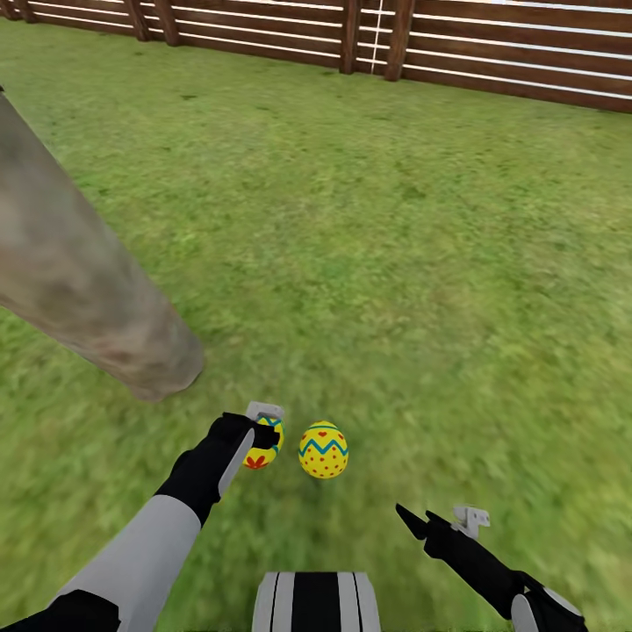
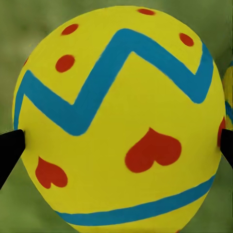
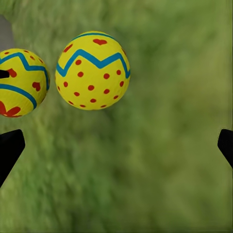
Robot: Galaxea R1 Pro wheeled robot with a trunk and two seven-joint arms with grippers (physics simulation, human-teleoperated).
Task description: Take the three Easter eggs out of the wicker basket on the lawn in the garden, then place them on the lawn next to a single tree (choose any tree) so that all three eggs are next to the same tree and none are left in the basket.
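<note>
2 yellow painted eggs w/ blue zigzag and red marks: one, other. 1 grey-beige tree trunk. 1 brown slatted wooden fence.

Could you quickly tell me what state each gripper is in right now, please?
Left gripper: shut on a yellow zigzag-banded Easter egg.
Right gripper: open, empty.

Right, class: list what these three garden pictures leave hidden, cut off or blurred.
- Third egg and basket: whereabouts unknown.
- Grey-beige leaning tree trunk: top cut by the head view's edge.
- Yellow zigzag-banded egg in the left tool: half hidden by the fingers in the head view.
- Mottled green lawn: blurred in both wrist views.
</note>
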